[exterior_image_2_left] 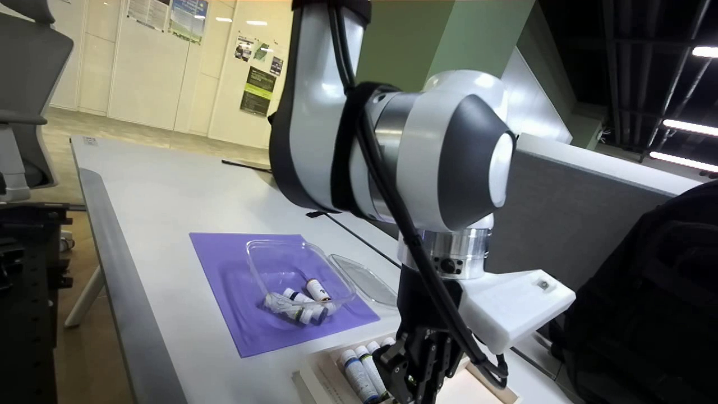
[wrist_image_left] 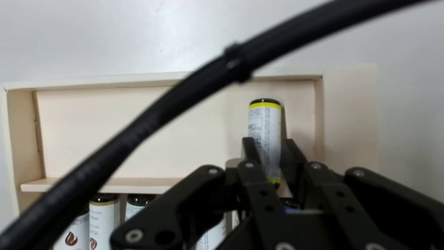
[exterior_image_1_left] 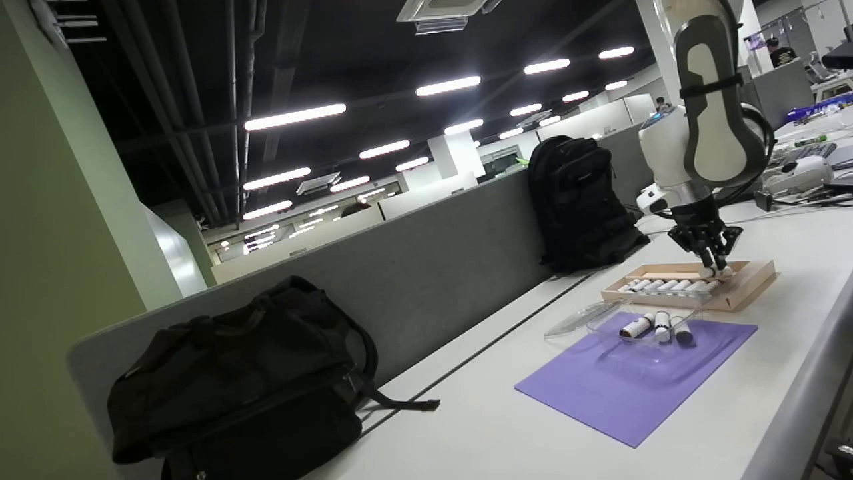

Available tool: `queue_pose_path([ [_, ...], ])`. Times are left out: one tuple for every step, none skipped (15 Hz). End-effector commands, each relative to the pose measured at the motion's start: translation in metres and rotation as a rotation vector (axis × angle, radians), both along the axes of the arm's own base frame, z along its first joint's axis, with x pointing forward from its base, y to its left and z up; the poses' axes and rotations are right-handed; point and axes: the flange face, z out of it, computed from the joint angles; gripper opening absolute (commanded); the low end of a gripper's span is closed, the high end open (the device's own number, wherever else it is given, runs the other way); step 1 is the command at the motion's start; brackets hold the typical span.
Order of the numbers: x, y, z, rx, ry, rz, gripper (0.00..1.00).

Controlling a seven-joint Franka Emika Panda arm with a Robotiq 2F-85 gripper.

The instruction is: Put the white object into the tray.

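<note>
The tray is a pale beige wooden box, seen in both exterior views (exterior_image_1_left: 752,293) (exterior_image_2_left: 321,379) and the wrist view (wrist_image_left: 350,114). My gripper (wrist_image_left: 267,147) is over the tray's wide compartment, with its fingers closed against both sides of a white bottle (wrist_image_left: 264,121) with yellow bands. The bottle lies crosswise within this compartment; its near end is partly hidden by the fingers. In an exterior view the gripper (exterior_image_1_left: 714,261) points down at the tray. In an exterior view the gripper (exterior_image_2_left: 418,367) hides part of the tray, and its tips are cut off.
Several white bottles (exterior_image_1_left: 666,285) (wrist_image_left: 104,222) lie in a row in the tray's other compartment. A clear container (exterior_image_2_left: 259,252) with white bottles (exterior_image_1_left: 638,327) stands on a purple mat (exterior_image_1_left: 620,400). A clear lid (exterior_image_1_left: 586,319) lies beside it. Black backpacks (exterior_image_1_left: 580,207) stand against the grey partition.
</note>
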Motion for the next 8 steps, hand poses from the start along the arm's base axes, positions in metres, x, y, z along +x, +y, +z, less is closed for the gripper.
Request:
queue_pose_path([
  [0.0041,-0.0028,-0.0039,0.003,-0.003,-0.047,0.06],
  [0.0043,-0.0033,-0.0038,0.004,-0.004,-0.055,0.06],
  [0.0045,-0.0032,-0.0036,0.005,-0.005,-0.059,0.06],
  [0.0044,-0.0034,-0.0036,0.006,-0.006,-0.065,0.06],
  [0.0043,-0.0036,-0.0037,0.007,-0.006,-0.067,0.06],
  [0.0040,-0.0041,-0.0043,0.011,-0.006,-0.078,0.13],
  [0.0040,-0.0041,-0.0042,0.015,-0.007,-0.087,0.48],
  [0.0051,-0.0043,-0.0026,0.015,-0.011,-0.097,0.46],
])
